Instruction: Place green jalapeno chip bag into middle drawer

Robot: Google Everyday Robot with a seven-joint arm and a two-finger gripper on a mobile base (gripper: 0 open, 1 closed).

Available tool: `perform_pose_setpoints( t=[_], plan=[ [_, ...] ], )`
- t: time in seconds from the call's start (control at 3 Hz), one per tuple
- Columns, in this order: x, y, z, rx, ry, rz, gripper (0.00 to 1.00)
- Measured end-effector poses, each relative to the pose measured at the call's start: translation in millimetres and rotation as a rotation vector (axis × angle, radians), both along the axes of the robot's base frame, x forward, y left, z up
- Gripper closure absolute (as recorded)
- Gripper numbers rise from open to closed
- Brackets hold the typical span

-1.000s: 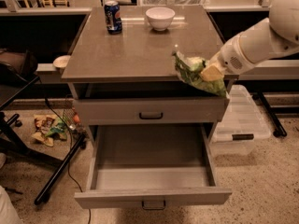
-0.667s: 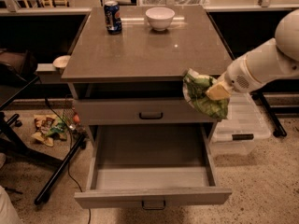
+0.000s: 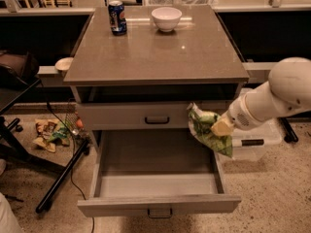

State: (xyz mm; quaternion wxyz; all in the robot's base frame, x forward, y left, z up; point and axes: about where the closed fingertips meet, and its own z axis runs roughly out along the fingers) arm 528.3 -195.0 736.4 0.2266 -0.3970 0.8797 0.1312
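The green jalapeno chip bag [image 3: 206, 132] is a crinkled light-green foil bag held in the air by my gripper [image 3: 219, 128], which is shut on it. The bag hangs over the right side of the open middle drawer [image 3: 158, 178], just in front of the closed drawer [image 3: 146, 115] above it. The middle drawer is pulled out, plain grey and empty inside, with a dark loop handle [image 3: 160, 212] at its front. My white arm [image 3: 277, 96] reaches in from the right.
A blue soda can [image 3: 117, 17] and a white bowl [image 3: 166, 18] stand at the back of the cabinet top [image 3: 155, 52]. Small mixed wrappers [image 3: 48, 132] lie on the floor at left, by a dark stand leg [image 3: 63, 174]. A clear plastic bin [image 3: 255, 142] sits right of the cabinet.
My gripper has carried the bag down from the cabinet top's right front edge to in front of the upper drawer, over the open middle drawer's right side.
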Motion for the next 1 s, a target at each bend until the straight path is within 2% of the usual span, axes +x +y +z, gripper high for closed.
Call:
perform_pose_setpoints(
  t=[0.33, 0.67, 1.0],
  plan=[
    [4, 6, -52, 0.022, 0.029, -0.013, 1.0],
    [12, 12, -94, 0.061, 0.032, -0.038, 1.0],
    [18, 22, -130, 0.102, 0.047, -0.059, 0.83]
  ],
)
